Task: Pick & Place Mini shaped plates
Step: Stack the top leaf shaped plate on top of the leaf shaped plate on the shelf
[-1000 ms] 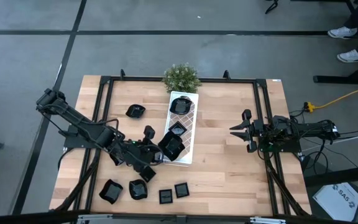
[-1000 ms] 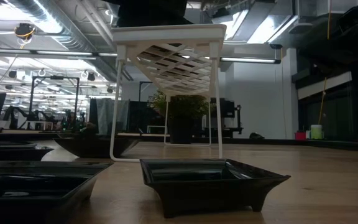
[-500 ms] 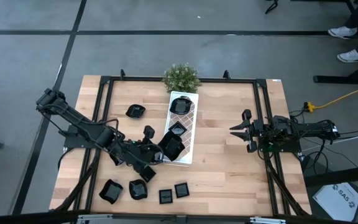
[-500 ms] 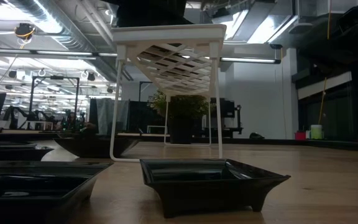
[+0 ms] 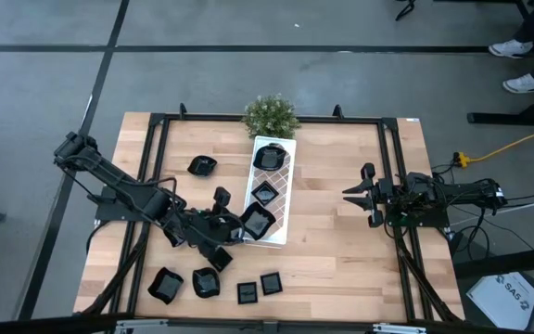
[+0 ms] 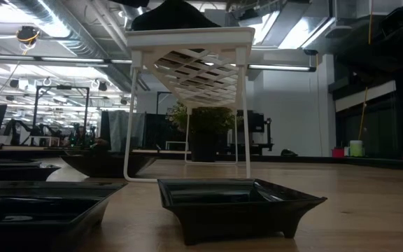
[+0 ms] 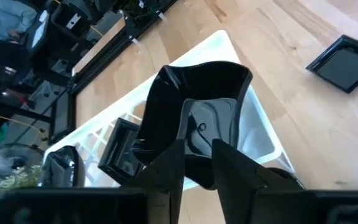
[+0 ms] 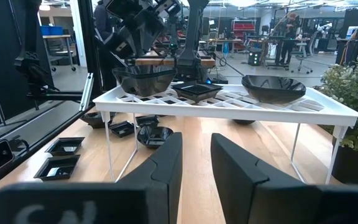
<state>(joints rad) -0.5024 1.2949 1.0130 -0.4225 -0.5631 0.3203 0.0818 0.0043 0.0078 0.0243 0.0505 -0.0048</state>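
Three mini shaped plates sit on the white lattice tray (image 5: 286, 176). The nearest is a wavy-edged black plate (image 5: 258, 221) resting on the tray's near end (image 7: 253, 134). My left gripper (image 5: 233, 225) stands just left of it, slanting down, fingers apart on either side of the plate's near rim (image 7: 197, 180). Several more black plates lie on the table, such as a dish (image 5: 202, 165) and two square ones (image 5: 247, 292). My right gripper (image 5: 352, 194) waits level and open at the table's right, holding nothing. My left gripper has its fingers (image 7: 174, 163) on either side of the wavy plate's near rim (image 7: 197, 180), coming slanting down from the table's left. I cannot tell whether they touch it. The plate rests on the tray's near end.
A green potted plant (image 5: 270, 114) stands at the tray's far end. Loose plates (image 5: 165, 284) lie along the near left of the table. A black frame (image 5: 387, 148) rims the table. Bare wood lies between the tray and my right gripper.
The wavy plate at the tray's near end has come down from a raised, tilted pose and now lies lower and flatter on the tray. My left gripper has kept its place beside it.
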